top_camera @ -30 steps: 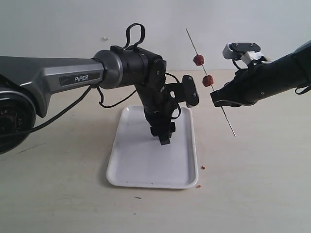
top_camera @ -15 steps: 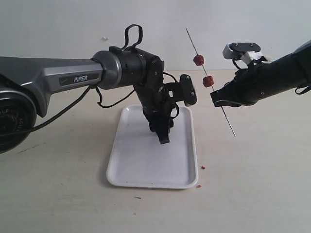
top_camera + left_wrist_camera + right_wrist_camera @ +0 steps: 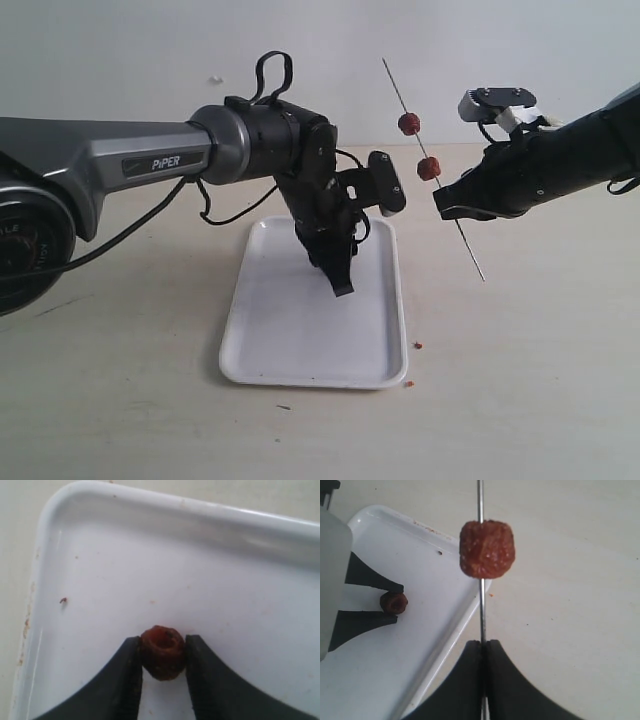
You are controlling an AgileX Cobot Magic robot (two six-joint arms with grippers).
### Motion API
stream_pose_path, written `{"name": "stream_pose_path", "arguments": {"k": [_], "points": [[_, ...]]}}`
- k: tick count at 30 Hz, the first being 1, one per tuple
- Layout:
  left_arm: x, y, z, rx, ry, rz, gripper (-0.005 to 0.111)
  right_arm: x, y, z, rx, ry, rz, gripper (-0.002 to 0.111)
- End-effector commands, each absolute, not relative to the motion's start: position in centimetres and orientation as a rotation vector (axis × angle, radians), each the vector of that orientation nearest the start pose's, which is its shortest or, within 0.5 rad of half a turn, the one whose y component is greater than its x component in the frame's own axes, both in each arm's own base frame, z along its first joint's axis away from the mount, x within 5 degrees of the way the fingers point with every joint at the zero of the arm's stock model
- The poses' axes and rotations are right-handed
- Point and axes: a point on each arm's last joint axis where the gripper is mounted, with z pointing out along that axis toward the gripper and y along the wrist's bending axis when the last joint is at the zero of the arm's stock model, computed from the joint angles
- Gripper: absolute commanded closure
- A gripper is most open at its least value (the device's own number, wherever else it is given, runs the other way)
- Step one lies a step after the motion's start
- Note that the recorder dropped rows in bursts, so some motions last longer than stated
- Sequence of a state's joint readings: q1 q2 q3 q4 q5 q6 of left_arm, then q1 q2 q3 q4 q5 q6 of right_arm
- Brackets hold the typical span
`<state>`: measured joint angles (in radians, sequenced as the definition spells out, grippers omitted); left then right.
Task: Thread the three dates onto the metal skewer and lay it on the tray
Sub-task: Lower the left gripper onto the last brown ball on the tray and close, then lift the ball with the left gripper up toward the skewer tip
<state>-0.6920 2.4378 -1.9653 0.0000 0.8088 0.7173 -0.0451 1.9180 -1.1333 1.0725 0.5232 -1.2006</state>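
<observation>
white tray (image 3: 290,340), red-brown dates (image 3: 409,123), grey skewer (image 3: 473,255)

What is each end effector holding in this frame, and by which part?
Right end effector: the metal skewer, on bare rod just below the lower threaded date. Left end effector: the third date, pinched by opposite sides, on the tray.

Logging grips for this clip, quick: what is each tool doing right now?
Left tool: closed on the loose date, on the tray.
Right tool: closed on the metal skewer, which carries two dates.
</observation>
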Motion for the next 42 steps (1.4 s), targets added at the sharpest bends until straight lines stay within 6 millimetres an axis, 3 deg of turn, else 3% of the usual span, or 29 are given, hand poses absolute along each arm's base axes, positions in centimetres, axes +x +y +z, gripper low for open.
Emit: {"name": "stream_pose_path", "arguments": {"k": [1,9,13,17,23,29,33,42], "points": [[39.7,-32.7,11.8,1.724,2.159,-0.021,0.076,38.6,2.2,16.7,-0.367,2.423,0.465,0.108],[39.8,-32.6,13.0,1.356,2.387,-0.108,0.076,38.6,2.2,16.7,-0.367,2.423,0.465,0.108],[39.8,-32.2,15.8,1.170,2.443,-0.159,0.076,38.6,2.2,16.7,-0.381,2.426,0.457,0.108],[40.4,-30.4,19.4,0.945,2.514,-0.268,0.076,38.5,2.2,16.6,-0.411,2.432,0.443,0.108],[41.6,-26.2,24.0,0.625,2.608,-0.696,0.076,38.3,2.5,16.6,-0.334,2.467,0.532,0.108],[44.4,-21.7,26.1,0.280,2.522,-1.153,0.076,36.8,4.0,16.9,-0.409,2.520,0.819,0.108],[45.3,-20.2,26.8,0.160,2.464,-1.280,0.076,36.0,4.6,16.4,-0.547,2.523,0.934,0.108],[45.3,-19.6,26.6,0.175,2.488,-1.261,0.076,35.5,4.3,15.9,-0.831,2.485,0.835,0.108]]}}
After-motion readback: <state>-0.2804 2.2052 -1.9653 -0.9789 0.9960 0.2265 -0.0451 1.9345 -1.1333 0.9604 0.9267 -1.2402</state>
